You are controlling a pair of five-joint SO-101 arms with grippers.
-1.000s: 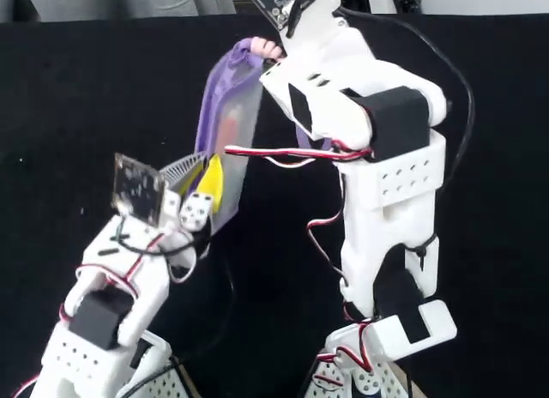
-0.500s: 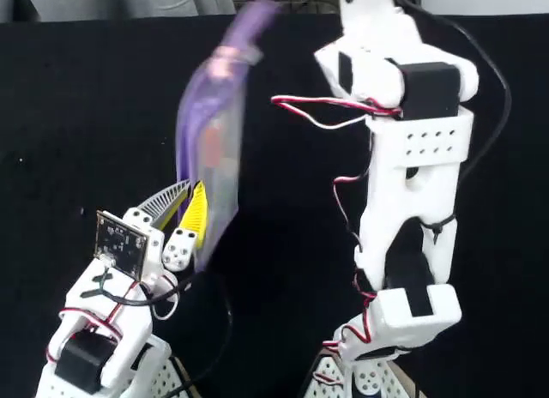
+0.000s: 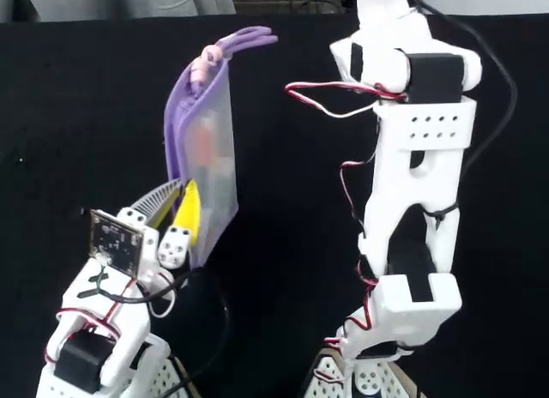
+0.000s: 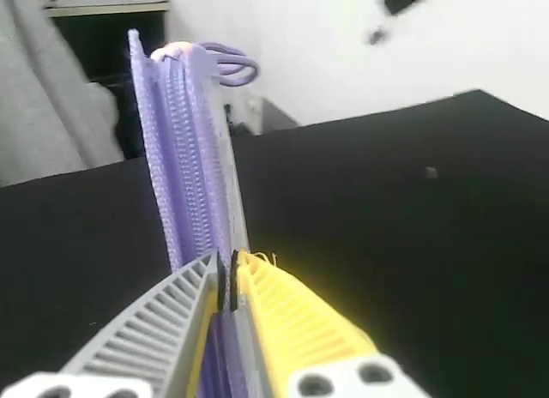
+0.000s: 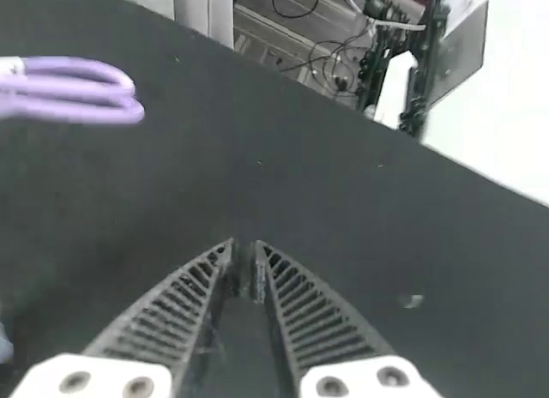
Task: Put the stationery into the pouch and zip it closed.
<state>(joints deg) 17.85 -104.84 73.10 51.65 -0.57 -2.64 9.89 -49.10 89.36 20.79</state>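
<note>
Left gripper (image 4: 227, 269) clamped the pouch (image 3: 210, 158), standing toward twelve o'clock; right gripper (image 5: 243, 256) closed, empty. One low grip risked slippage.

The pouch (image 3: 210, 158) stands nearly upright, lifted off the table (image 3: 77, 98), its lower end clamped in the jaws of the left gripper (image 3: 183, 190). It is a flat pouch with a purple edge and a see-through side. The purple zip (image 4: 184, 158) runs up its long edge to a pink pull (image 3: 203, 65) and a purple loop (image 3: 249, 39) at the top. Stationery (image 3: 203, 145) shows through the side as orange and red shapes.
</note>
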